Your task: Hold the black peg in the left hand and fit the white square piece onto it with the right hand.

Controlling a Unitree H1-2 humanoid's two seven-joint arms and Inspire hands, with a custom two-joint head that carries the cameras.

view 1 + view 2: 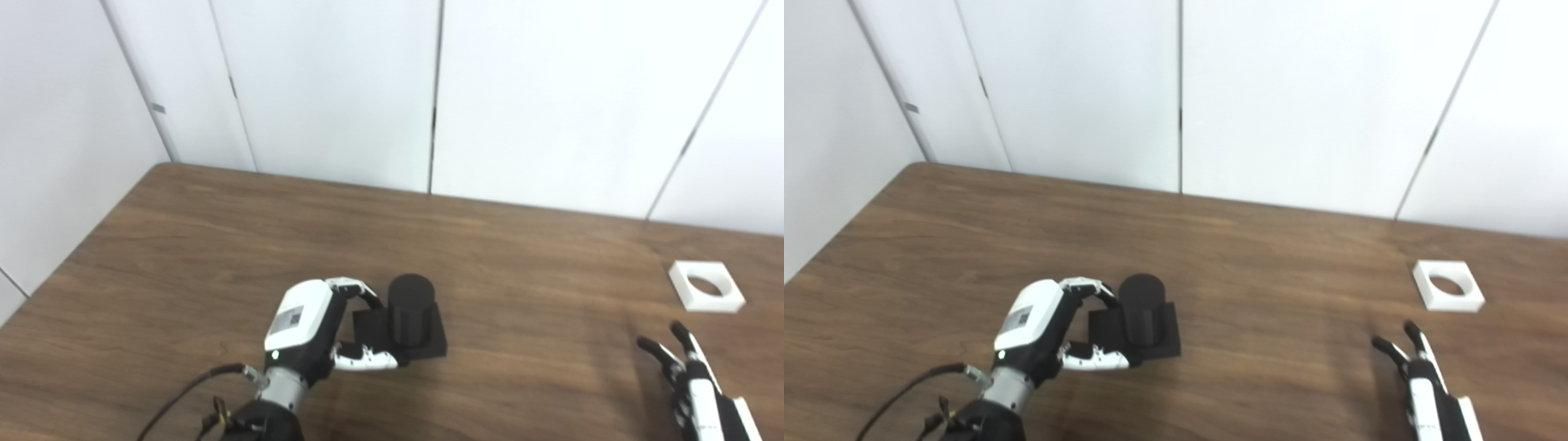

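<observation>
Right, the left hand (309,334) is low on the brown table (202,245), curled around the black peg (411,309). The peg is a short upright cylinder on a flat square black base, and the base sits flat on the wood. The fingers (358,288) arch over the far-left corner of that base toward the cylinder's side, and the thumb (367,361) reaches along the front edge of the base. So the hand is closed to a narrow cup on the piece, with fingers above and thumb below pinching the base between them. Whether the fingertips actually press against the cylinder itself is hard to tell; they are at least just beside it.

Over on the far side, the right hand (1424,383) comes up from the bottom right corner, with only part of it in view. Its dark-tipped fingers (1387,350) are stretched out straight and spread apart, pointing away across the table and holding nothing.

The white square piece (706,286) lies flat on the table near the right edge, its round hole facing up. It sits beyond the right hand's fingertips, near but apart from them, and well apart from the peg.
</observation>
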